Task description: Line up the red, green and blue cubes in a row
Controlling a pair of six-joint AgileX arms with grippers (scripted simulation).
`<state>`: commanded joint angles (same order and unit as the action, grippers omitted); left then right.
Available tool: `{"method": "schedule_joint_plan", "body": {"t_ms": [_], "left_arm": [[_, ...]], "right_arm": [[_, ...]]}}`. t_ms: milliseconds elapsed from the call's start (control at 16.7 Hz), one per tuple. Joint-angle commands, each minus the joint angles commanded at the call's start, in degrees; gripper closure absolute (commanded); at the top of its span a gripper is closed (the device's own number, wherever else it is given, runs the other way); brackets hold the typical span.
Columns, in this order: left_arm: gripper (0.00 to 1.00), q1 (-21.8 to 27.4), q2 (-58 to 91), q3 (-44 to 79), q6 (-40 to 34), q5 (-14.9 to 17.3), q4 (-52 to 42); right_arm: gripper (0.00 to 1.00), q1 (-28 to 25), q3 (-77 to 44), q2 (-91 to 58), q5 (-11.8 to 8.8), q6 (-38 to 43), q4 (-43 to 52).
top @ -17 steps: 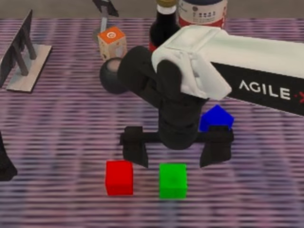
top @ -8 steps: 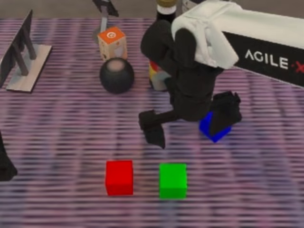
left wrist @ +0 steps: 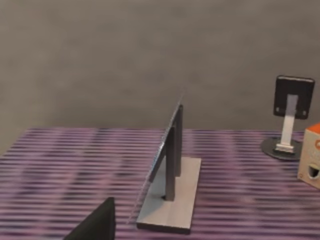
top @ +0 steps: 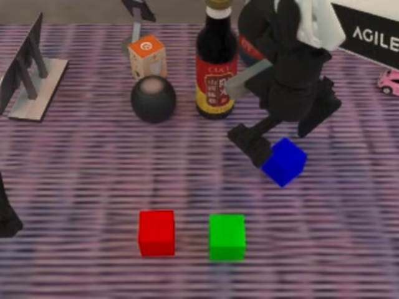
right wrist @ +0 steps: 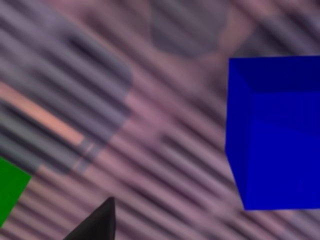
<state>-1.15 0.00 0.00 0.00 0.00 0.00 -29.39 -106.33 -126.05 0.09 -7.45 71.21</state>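
Glossy deep-blue cube [top: 284,161] turned cornerwise on striped purple table [top: 75,187], right of centre, above and right of glossy red cube [top: 156,232] and green cube [top: 227,236] side by side. Right gripper [top: 283,128] spread wide above it, neither finger [top: 250,142] touching. Left arm parked at left edge.

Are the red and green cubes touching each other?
Apart. The top view shows a plain strip of striped tablecloth between the red cube and the green cube, which sit side by side.
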Motion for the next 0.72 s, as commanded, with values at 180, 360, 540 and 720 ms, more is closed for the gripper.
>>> {"method": "schedule_joint_plan", "body": {"t_ms": [180, 360, 540, 720], "left_arm": [[0.0, 0.0, 0.0, 0.0, 0.0, 0.0, 0.0], [0.0, 0.0, 0.0, 0.0, 0.0, 0.0, 0.0], [0.0, 0.0, 0.0, 0.0, 0.0, 0.0, 0.0], [0.0, 0.0, 0.0, 0.0, 0.0, 0.0, 0.0]], "right_arm": [[0.0, 2.1, -1.2, -0.4, 0.1, -4.6, -0.1], [0.0, 2.2, -1.3, -0.4, 0.1, -4.9, -0.1], [0.0, 2.0, -0.9, -0.2, 0.1, -4.8, -0.3], [0.0, 2.1, 2.1, -1.4, 0.1, -4.7, -4.3]]}}
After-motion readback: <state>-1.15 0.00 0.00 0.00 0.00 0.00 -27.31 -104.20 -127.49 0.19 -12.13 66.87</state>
